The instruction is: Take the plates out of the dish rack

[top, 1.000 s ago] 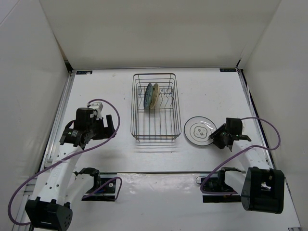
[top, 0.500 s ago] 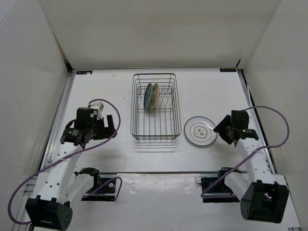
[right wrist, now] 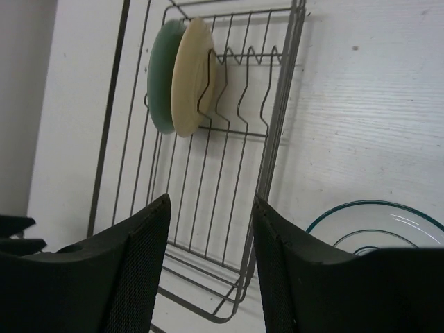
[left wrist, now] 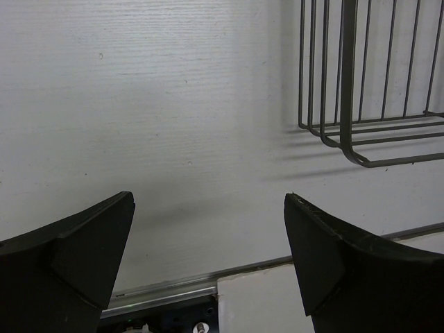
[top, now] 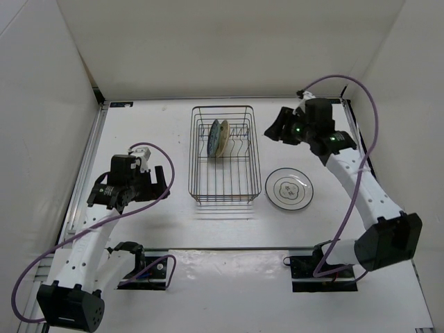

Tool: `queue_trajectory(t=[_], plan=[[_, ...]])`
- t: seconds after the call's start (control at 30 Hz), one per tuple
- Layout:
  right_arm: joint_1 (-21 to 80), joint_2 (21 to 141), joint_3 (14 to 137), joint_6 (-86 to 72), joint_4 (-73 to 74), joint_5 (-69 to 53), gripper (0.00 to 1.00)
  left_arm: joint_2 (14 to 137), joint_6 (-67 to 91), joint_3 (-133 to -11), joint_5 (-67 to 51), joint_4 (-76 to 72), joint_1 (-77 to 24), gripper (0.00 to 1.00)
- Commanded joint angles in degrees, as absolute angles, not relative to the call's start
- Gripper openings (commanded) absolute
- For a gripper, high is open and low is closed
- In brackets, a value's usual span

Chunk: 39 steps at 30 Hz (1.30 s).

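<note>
1. Three plates, top view: blue-teal plate [top: 214, 139] and cream plate [top: 223, 137] stand upright, side by side, in the dark wire dish rack [top: 222, 177]. The white plate [top: 289, 189], dark-ringed, lies flat on the table [top: 152, 125] just right of the rack.
2. Left wrist view: left gripper [left wrist: 208, 257] spread wide, empty, near a rack corner.
3. Right wrist view: right gripper [right wrist: 208, 270] parted, empty, beside the rack.

The left arm [top: 94, 232] rises from its base and bends forward. Its left hand [top: 161, 180] points toward the middle, with fingers [left wrist: 76, 250] spread wide and nothing between them. The right arm [top: 361, 187] stretches far out from its base. Its right hand [top: 276, 130] is turned leftward, fingers [right wrist: 132, 263] parted with a clear gap, holding nothing.
</note>
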<state>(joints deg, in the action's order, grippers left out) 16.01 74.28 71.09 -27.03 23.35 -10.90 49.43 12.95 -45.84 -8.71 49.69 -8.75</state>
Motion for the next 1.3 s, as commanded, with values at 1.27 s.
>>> queue_trajectory(t=[1.27], plan=[[23.1, 33.8, 35.5, -25.2, 45.8, 14.5, 0.72, 99.7, 4.8, -84.5, -5.1, 18.0, -28.6, 0.82]])
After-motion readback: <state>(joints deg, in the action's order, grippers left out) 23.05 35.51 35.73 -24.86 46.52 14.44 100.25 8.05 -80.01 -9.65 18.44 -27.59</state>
